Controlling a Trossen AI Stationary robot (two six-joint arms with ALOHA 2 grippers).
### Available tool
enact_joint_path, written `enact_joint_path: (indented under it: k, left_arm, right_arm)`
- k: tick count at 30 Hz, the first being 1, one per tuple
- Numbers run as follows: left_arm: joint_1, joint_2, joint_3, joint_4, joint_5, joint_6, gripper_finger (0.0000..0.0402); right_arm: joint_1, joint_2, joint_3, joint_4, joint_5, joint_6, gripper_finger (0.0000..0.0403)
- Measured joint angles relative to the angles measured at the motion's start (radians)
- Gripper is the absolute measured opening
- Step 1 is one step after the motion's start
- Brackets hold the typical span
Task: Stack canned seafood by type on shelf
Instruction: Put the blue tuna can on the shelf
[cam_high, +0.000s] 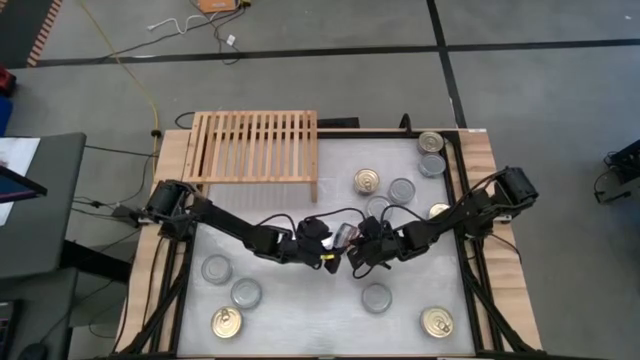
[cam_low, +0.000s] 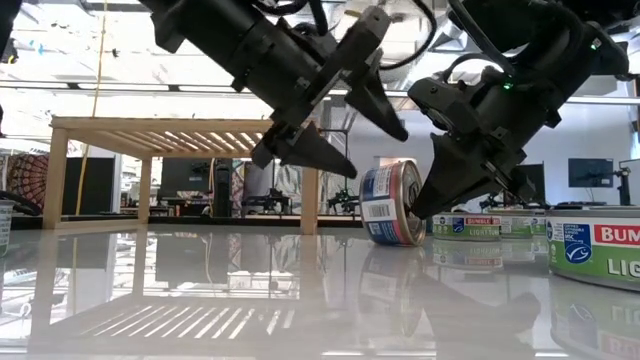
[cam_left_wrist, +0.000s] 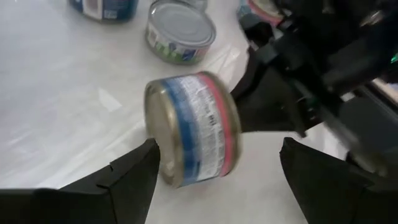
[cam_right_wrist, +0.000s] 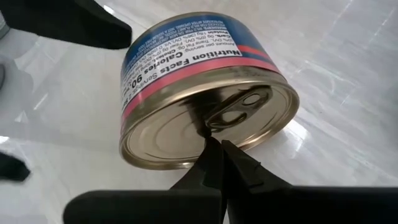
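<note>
1. While both arms meet near the middle of the white table (cam_high: 300, 310), a blue-and-pink labelled can (cam_low: 393, 203) stands tilted on its edge between them, its lower rim on the tabletop.
2. Just in front of the left gripper (cam_left_wrist: 217, 171), this tilted can sits in the gap between the two spread fingers (cam_left_wrist: 134, 168); neither finger is seen touching it.
3. From the left gripper's side the can shows its plain end and its label.
4. On the far side of the can, the right gripper (cam_right_wrist: 217, 144) has its fingers pressed together into one point, and that point rests against the can's gold pull-tab top (cam_right_wrist: 211, 124), right at the ring tab. The ring tab is clamped in it.
5. In the low view the right gripper's closed tips (cam_low: 432, 200) lean down against the can's raised side, while the left gripper (cam_low: 350, 140) hangs above and to the other side of it.
6. Beyond both grippers, toward the back of the table, stands the light-wood shelf (cam_high: 255, 145); its slatted top carries no cans.
7. Other cans lie flat around the grippers: several past the right gripper near the shelf end (cam_high: 368, 181), and several on the near side of the arms, such as a gold-topped one (cam_high: 226, 321) and a grey-topped one (cam_high: 377, 297).
</note>
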Motion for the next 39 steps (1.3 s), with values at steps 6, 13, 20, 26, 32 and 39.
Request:
enact_joint_path:
  k: [6, 13, 20, 26, 32, 39]
  left_arm:
    - [0.000, 0.038, 0.002, -0.012, 0.001, -0.032, 0.0318]
    - [0.001, 0.076, 0.024, 0.038, -0.001, -0.011, 0.0318]
    - [0.001, 0.083, 0.029, 0.042, -0.002, 0.029, 0.0318]
    - [0.006, 0.083, 0.029, 0.038, -0.003, 0.034, 0.0318]
    - [0.019, 0.083, 0.029, 0.036, -0.003, 0.031, 0.0318]
    - [0.041, 0.083, 0.028, -0.018, -0.005, 0.025, 0.0318]
  right_arm:
    - [0.000, -0.001, 0.001, 0.002, 0.000, 0.000, 0.0022]
    - [-0.003, -0.001, 0.001, -0.010, 0.004, -0.005, 0.0022]
    - [0.028, -0.003, 0.001, -0.046, 0.041, 0.016, 0.0022]
    - [0.072, -0.051, 0.000, -0.093, 0.045, 0.019, 0.0022]
    - [0.164, -0.134, 0.000, -0.240, 0.052, 0.083, 0.0022]
    - [0.293, -0.181, 0.000, -0.387, 0.158, 0.264, 0.0022]
